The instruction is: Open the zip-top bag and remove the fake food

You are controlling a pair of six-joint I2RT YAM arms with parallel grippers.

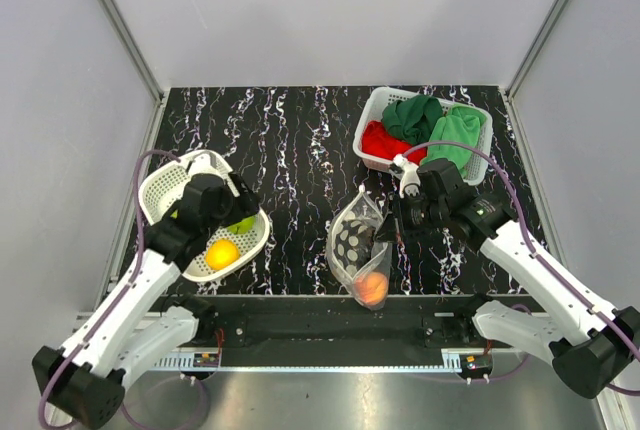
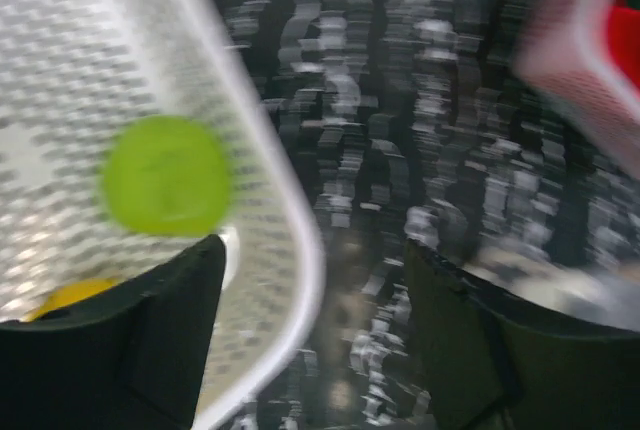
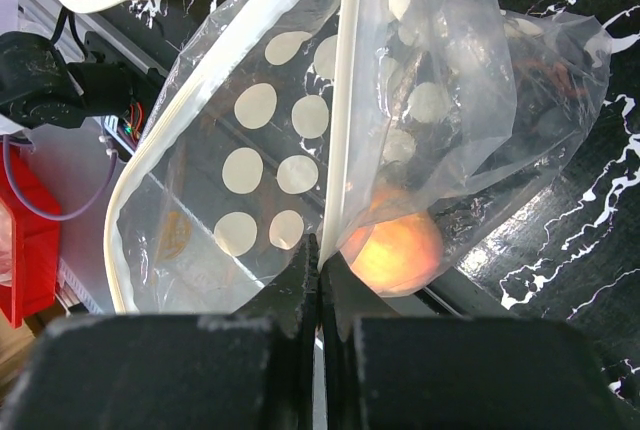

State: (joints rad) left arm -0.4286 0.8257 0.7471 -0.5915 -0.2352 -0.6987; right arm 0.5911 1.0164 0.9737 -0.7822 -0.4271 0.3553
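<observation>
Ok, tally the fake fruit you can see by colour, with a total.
Green apples: 2
Yellow fruit: 1
Orange-pink peach: 1, inside the zip-top bag
Total: 4 visible; more could be hidden.

Bright, even light with soft shadows. The left wrist view is heavily motion-blurred. The right wrist view is sharp, with faint glare on the bag point(image 3: 262, 155).

Zip-top bag point(image 3: 270, 150): clear, white polka dots, whitish zip strip. Peach point(image 3: 395, 250): orange-pink. Apples point(image 2: 165, 175): bright green. Lemon-like fruit point(image 1: 222, 253): yellow. Round basket point(image 1: 160, 190), rectangular basket point(image 1: 367, 125): white, perforated. Table point(image 1: 290, 140): black, white marble veining. Cloths point(image 1: 440, 125): red, green.
</observation>
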